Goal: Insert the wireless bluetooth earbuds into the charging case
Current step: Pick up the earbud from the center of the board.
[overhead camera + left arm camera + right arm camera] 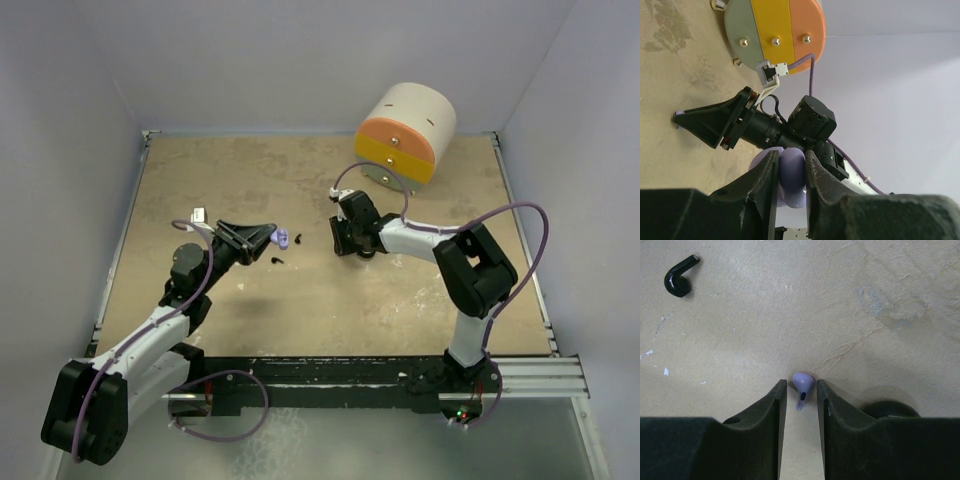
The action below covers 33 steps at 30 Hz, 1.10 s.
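Note:
My left gripper (271,236) is shut on the lavender charging case (792,177), which it holds above the table; the case (283,238) shows at its tip from above. My right gripper (801,390) is down at the table with its jaws a little apart. A lavender earbud (803,385) lies on the table between its fingertips, with a gap on the left side. One black earbud (678,279) lies off to the upper left. From above, two black earbuds (299,238) (277,261) lie between the grippers. The right gripper (341,240) hides the lavender earbud there.
A cream drum with an orange and yellow face (405,130) lies at the back right. A black round puck (890,409) sits partly hidden behind my right finger. The small silver object (199,213) at the left is my left wrist camera. Grey walls close the table on three sides.

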Tool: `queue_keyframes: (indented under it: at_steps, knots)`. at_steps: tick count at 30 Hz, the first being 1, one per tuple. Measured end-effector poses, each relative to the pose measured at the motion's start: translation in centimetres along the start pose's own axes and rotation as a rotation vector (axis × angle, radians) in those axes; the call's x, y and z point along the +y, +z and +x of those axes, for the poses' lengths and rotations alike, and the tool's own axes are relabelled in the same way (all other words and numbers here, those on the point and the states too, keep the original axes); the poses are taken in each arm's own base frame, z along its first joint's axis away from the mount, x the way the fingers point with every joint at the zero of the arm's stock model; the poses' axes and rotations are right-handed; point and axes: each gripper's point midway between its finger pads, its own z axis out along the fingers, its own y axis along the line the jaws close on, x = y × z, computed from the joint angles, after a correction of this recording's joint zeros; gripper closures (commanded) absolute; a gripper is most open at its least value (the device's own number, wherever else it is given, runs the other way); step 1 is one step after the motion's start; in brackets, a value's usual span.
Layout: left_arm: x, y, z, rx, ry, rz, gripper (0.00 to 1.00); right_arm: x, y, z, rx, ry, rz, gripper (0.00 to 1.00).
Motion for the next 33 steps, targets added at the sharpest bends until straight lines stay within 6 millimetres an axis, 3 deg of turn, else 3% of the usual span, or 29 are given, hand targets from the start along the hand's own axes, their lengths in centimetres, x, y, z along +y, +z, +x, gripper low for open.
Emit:
queue_keyframes:
  at_steps: [33]
  knots:
    - [-0.13, -0.10, 0.02, -0.001, 0.004, 0.016, 1.00, 0.11, 0.54, -0.38, 0.006, -0.015, 0.112, 0.72]
